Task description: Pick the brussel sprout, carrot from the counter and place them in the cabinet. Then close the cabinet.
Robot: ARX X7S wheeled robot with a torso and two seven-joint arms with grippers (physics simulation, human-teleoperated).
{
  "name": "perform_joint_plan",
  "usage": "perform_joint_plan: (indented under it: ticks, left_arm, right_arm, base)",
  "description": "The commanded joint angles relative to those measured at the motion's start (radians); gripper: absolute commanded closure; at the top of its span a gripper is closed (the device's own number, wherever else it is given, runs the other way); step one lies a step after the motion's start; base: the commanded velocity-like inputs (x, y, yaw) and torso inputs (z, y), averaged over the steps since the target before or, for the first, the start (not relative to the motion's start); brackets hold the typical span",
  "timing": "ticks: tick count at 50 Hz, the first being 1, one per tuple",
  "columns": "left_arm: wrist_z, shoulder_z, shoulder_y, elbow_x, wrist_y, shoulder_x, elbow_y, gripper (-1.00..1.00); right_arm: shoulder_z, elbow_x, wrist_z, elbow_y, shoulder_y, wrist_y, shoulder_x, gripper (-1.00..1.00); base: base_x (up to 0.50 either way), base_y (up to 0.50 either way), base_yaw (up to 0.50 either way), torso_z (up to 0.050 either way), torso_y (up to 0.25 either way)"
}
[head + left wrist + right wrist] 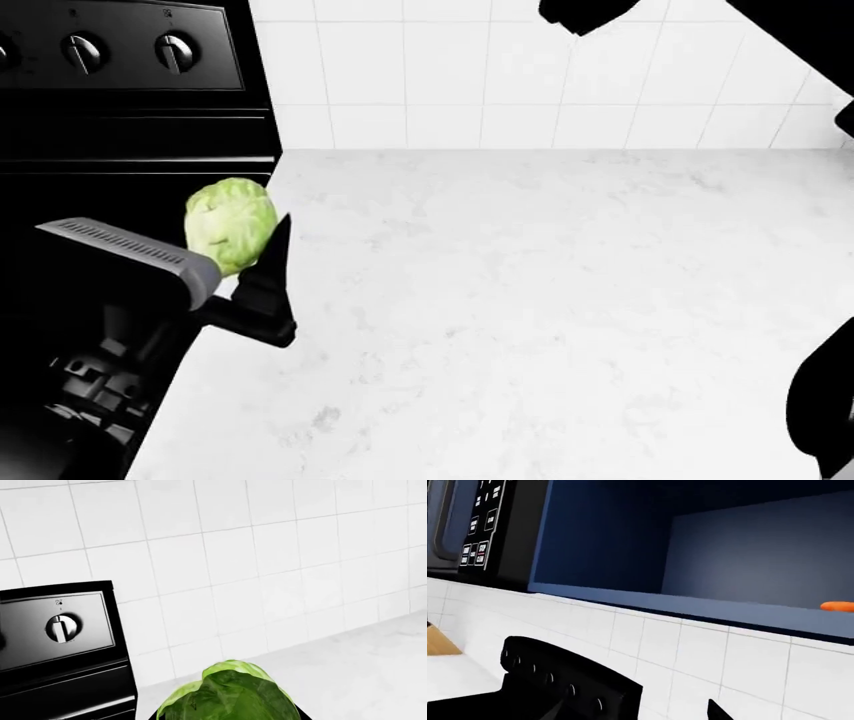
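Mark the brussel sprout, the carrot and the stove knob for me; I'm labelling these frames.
brussel sprout [232,224]: head view, middle of the leafy ball held in the left gripper.
carrot [838,606]: right wrist view, orange body lying inside the open cabinet.
stove knob [62,628]: left wrist view, centre of the dial.

Our left gripper [247,255] is clamped on the brussel sprout [232,224], one dark finger [271,280] pressed against its right side — the sprout is lifted above the bench [534,300], over the bench's left edge. Our left arm reaches up from below that edge. Our right arm shows only as dark shapes at the bench's far and near right; its gripper's state is hidden — we cannot tell.
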State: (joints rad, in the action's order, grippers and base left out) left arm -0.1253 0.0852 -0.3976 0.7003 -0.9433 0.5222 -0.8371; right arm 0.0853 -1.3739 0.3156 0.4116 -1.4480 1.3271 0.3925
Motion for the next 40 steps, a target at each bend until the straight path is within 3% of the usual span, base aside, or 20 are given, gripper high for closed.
perform_joint_plan:
  ticks: [1,7,13,19,28,40]
  left_arm:
    - [-0.050,0.026,-0.049,0.077,-0.053,-0.005,-0.054,1.00]
    - [-0.149,0.084,-0.156,0.241,-0.175,-0.019,-0.149,1.00]
    - [-0.377,0.154,-0.368,0.576,-0.310,-0.020,-0.179,1.00]
    - [-0.578,0.113,-0.560,0.792,-0.342,-0.004,-0.119,1.00]
    - [-0.732,0.016,-0.780,0.917,-0.349,0.000,-0.038,1.00]
    - [-0.739,-0.049,-0.943,0.857,-0.347,-0.039,0.056,1.00]
  right_arm:
    - [0.037,-0.042,0.042,0.030,0.081,0.012,0.057,-1.00]
    - [0.051,-0.053,0.047,0.045,0.114,0.005,0.069,-1.00]
    - [0.060,-0.069,0.055,0.056,0.137,-0.001,0.077,-1.00]
    - [0.070,-0.088,0.068,0.068,0.159,-0.008,0.083,-1.00]
    - [0.074,-0.102,0.076,0.078,0.180,-0.019,0.087,-1.00]
    - [0.066,-0.105,0.080,0.086,0.197,-0.032,0.089,-1.00]
  base:
    - [0.00,0.00,0.00,0.000,0.000]
    - [0.00,0.00,0.00,0.000,0.000]
    - [0.00,0.00,0.00,0.002,0.000]
    - [0.00,0.00,0.00,0.000,0.000]
    - [0.00,0.00,0.00,0.000,0.000]
    - [0.00,0.00,0.00,0.000,0.000]
